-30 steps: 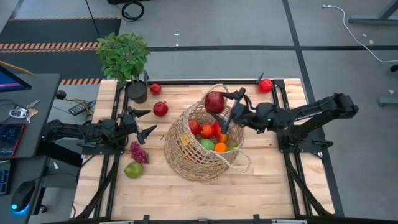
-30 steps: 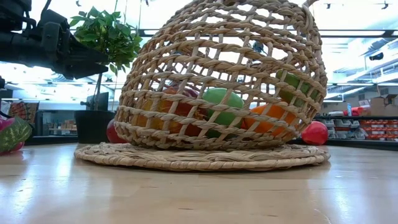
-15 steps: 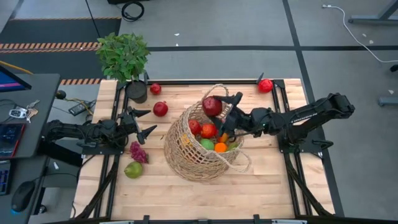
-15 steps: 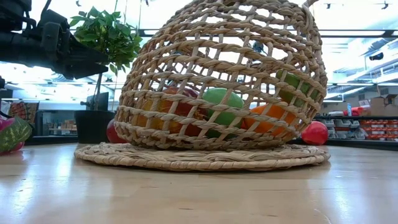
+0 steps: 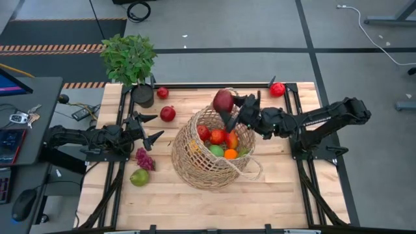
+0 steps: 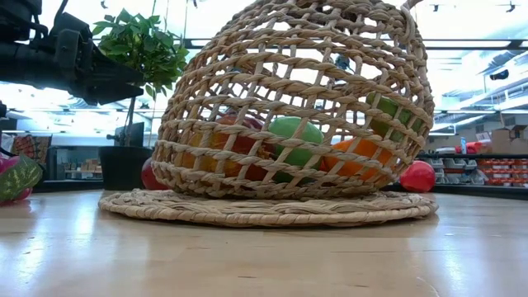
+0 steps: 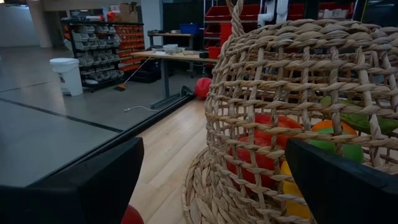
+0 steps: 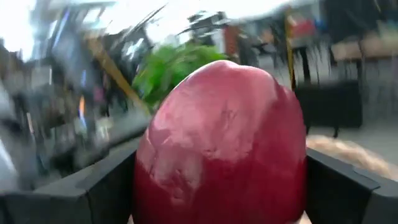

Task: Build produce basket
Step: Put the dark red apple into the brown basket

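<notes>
The tan wicker basket [image 5: 190, 156] stands mid-table with red, orange and green produce [image 5: 218, 140] inside, which also shows through the weave [image 6: 289, 136]. My right gripper [image 5: 233, 110] is shut on a dark red fruit [image 5: 223, 100] above the basket's far rim. My left gripper [image 5: 148, 127] waits open at the table's left, level, facing the basket's wall [image 7: 298, 93]. Loose produce lies on the table: two red pieces [image 5: 168, 114] [image 5: 162, 92] at the far left, one red piece [image 5: 277, 89] at the far right, purple grapes [image 5: 143, 158] and a green pear [image 5: 139, 177]. My right gripper pinches the dark red fruit by its two opposite sides [image 8: 155, 180] between its two fingers [image 8: 102, 186]. The fingers come level from the table's right side. The fruit is lifted clear above the basket's far rim.
A leafy plant in a black pot [image 5: 130, 60] stands at the far left corner. Black frame rails [image 5: 296, 123] run along the table's left and right sides. Bare wood lies along the near edge [image 5: 208, 205].
My right gripper has rolled about its own pointing line with the dark red fruit still held. The fruit has stayed above the basket's far rim, ending a little nearer the far edge.
</notes>
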